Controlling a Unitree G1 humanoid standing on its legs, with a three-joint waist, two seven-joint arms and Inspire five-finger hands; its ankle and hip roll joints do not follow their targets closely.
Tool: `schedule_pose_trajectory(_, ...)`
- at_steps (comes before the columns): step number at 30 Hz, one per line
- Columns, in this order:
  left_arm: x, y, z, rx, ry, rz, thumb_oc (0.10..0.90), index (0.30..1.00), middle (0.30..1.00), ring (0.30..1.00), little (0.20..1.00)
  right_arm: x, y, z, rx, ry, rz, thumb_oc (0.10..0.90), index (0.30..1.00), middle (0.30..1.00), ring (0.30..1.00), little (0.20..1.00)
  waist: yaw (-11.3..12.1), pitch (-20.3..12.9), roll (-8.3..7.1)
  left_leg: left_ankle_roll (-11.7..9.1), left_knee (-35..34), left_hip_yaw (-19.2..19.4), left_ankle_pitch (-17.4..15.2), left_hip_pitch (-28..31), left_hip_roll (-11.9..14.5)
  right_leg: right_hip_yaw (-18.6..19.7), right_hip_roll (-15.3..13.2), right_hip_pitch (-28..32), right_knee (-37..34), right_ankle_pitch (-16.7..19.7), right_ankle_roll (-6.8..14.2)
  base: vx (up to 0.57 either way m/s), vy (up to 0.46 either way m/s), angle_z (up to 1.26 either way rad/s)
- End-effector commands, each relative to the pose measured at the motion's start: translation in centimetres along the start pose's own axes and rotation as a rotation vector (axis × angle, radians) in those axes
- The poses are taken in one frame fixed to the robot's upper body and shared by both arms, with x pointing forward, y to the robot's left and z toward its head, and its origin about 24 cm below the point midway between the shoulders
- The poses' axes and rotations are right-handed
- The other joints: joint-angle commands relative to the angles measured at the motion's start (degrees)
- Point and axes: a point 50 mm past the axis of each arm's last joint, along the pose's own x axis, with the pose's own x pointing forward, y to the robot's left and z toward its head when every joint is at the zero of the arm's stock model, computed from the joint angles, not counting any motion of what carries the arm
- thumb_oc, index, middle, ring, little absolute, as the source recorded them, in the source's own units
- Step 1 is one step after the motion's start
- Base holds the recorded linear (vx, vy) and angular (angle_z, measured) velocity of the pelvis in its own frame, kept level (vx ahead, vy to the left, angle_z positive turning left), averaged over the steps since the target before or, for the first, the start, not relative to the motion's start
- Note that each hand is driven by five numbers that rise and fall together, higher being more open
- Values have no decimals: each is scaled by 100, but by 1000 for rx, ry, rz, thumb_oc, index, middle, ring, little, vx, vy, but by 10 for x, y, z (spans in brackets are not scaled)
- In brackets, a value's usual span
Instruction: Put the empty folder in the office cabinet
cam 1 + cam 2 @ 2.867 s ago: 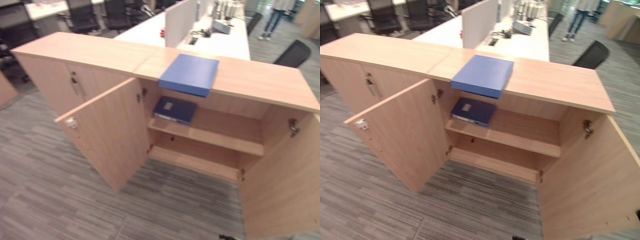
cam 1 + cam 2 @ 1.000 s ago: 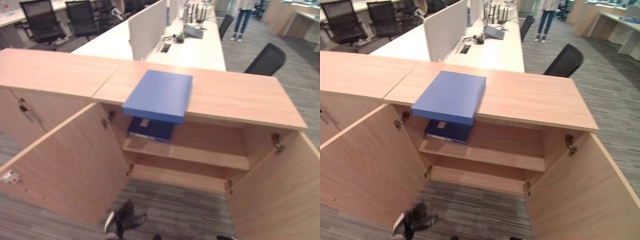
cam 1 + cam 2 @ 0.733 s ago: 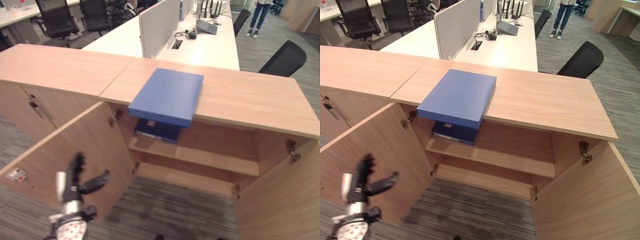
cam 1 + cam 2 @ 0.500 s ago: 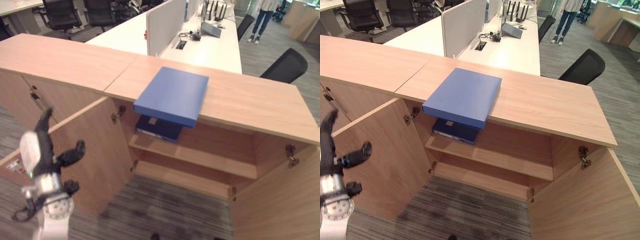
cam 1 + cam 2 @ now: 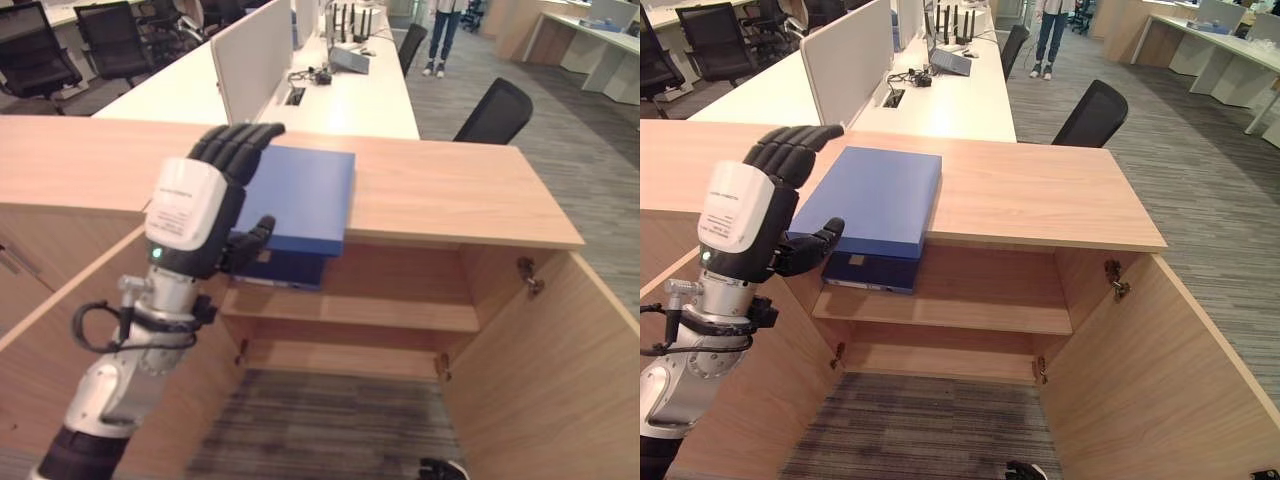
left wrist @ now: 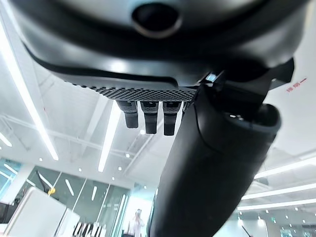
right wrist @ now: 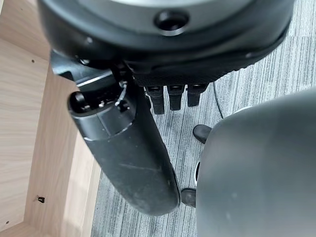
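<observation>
Up front, the left hand [image 5: 195, 205] hovers with fingers spread and empty beside the flat blue folder [image 5: 300, 195]. That folder lies on the light wooden cabinet [image 5: 470, 195] top. Below, the right hand [image 7: 148, 133] hangs slack and empty.

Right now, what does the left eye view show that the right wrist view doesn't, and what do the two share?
The left eye view alone shows the left hand raised, fingers straight, before the blue folder lying on the cabinet top, a darker folder on the upper shelf, and the desks behind. The right wrist view alone shows the right hand up close, fingers relaxed, pointing down at the carpet. Both show the wooden cabinet door and grey striped carpet.
</observation>
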Motion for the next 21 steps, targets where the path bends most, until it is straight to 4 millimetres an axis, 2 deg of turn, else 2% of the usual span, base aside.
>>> schedule_pose_trajectory(1, 24, 22, 0, 32, -52, 99, 800, 900, 900, 900, 900, -1, 0, -10, -76, 42, 7, 800, 900, 900, 900, 900, 49, -342, -321, -75, -48, -112, -740, 205, -17, 35, -265, 62, 38, -52, 526, 0, 0, 0)
schedule_pose_trajectory(10, 27, 9, -7, 8, -13, 9, 800, 900, 900, 900, 900, -1, -3, -12, -76, 54, 13, 800, 900, 900, 900, 900, -11, -369, -288, -61, -48, -84, -758, 264, -23, 61, -260, 74, 38, -46, 529, 1, 4, -7)
schedule_pose_trajectory(15, 21, 1, -14, -47, 53, -50, 800, 900, 900, 900, 900, -1, -5, -14, -76, 66, 14, 800, 900, 900, 900, 900, -22, -373, -285, -47, -48, -63, -764, 291, -25, 74, -264, 87, 38, -43, 529, 0, 0, 0)
schedule_pose_trajectory(21, 18, -3, -21, -27, 88, -75, 800, 900, 900, 900, 900, -2, -5, -16, -86, 75, 21, 800, 900, 900, 900, 900, -32, -366, -279, -45, -48, -45, -768, 310, -18, 92, -262, 100, 38, -44, 528, 0, 0, 0)
